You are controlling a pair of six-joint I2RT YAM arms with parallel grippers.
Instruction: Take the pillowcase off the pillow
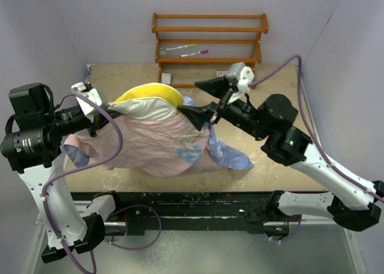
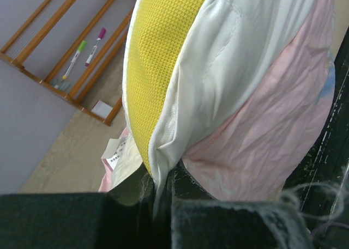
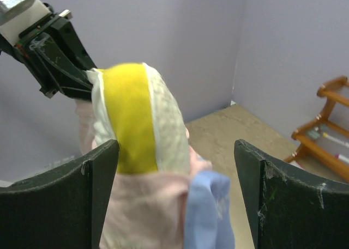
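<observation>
While the right gripper (image 3: 174, 146) gapes wide, left-wrist view shows left gripper (image 2: 159, 190) pinching pillow (image 2: 218, 69).

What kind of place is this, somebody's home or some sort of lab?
Probably a robot lab cell, not a home: plain walls box in a table, a left arm and right arm are bolted at its near edge, and a wooden rack holds markers.

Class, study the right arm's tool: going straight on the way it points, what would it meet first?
The right tool, open, would probably meet the pillow first, its yellow-banded end lying ahead between the fingers; depth unclear.
</observation>
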